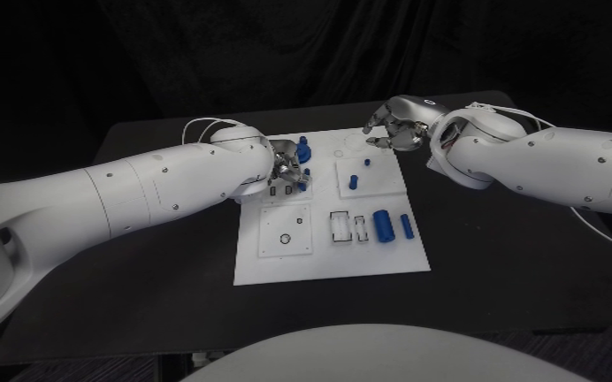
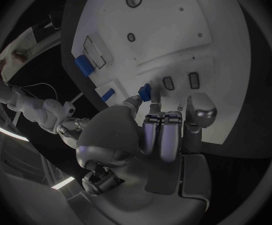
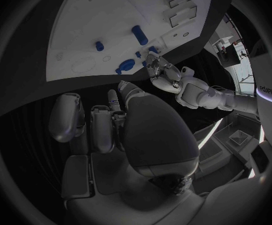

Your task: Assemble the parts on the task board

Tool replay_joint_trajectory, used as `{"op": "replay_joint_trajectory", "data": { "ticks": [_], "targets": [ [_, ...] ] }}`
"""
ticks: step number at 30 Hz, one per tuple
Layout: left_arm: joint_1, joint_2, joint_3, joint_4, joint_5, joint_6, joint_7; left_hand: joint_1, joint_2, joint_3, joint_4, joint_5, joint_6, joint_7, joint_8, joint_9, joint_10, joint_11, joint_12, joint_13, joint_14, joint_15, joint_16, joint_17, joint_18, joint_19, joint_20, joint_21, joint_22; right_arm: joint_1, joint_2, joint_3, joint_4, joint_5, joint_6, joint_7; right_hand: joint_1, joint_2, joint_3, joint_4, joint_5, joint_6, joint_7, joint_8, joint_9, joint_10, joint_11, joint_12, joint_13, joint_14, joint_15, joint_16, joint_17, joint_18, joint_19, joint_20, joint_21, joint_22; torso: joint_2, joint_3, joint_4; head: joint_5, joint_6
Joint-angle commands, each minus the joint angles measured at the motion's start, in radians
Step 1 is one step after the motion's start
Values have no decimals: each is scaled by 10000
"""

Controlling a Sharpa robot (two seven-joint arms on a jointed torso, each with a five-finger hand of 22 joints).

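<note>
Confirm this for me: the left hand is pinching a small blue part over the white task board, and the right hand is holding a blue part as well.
Not quite. The left hand does pinch a small blue part over the task board, but the right hand holds nothing; the right wrist view shows its curled fingers holding nothing.

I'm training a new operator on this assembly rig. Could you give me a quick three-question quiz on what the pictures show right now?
1. True or false: the right hand is at the far right corner of the task board, away from the two blue cylinders.
2. What does the left hand pinch at its fingertips? A) a small blue part B) a white cable C) nothing
3. Fill in: in the head view, the two blue cylinders lie side by side on the near ____ part of the board.

Key: 1 true; 2 A; 3 right.
</note>
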Motion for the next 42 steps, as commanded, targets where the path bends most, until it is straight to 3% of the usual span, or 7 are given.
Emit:
{"op": "replay_joint_trajectory", "data": {
  "ticks": [1, 17, 42],
  "targets": [
    [-20, -34, 10, 62, 17, -114, 159, -55, -111, 95, -15, 63, 26, -38, -34, 27, 1042, -68, 26, 2632, 942, -90, -41, 2383, -17, 2, -55, -59, 18, -33, -17, 8, 0, -18, 140, -220, 95, -20, 56, 2, 36, 67, -2, -54, -11, -50, 16, -40, 1059, 480, 54, -34, 400, 167, -54, -2, -65, 1510, -5, -2, 4, 20, -2],
    [-53, -420, 9, 171, 17, -276, 72, -268, -189, 289, 7, -105, 44, -16, -126, 106, 1042, -51, 26, 2632, 919, -78, -64, 2334, -12, -10, -50, -109, 5, -44, -93, 8, 25, -18, 267, -285, 111, -34, 83, -14, 42, 48, 11, -97, -27, -124, 17, -105, 963, 438, 57, -154, 269, 196, -108, 3, -224, 1467, 2, -8, 21, 13, -2],
    [-127, -855, 9, 408, 17, -648, 224, -281, -238, 464, -67, -15, 68, -27, -175, 159, 1042, -57, 26, 2632, 913, -81, -71, 2323, -13, 3, -49, -120, 30, -98, -141, 8, 8, -17, 457, -350, 107, -41, 106, -15, 39, 30, 17, -140, -42, -188, 14, -163, 879, 397, 57, -268, 147, 228, -167, 6, -397, 1420, 10, -13, 0, 85, -2]
  ]
}}
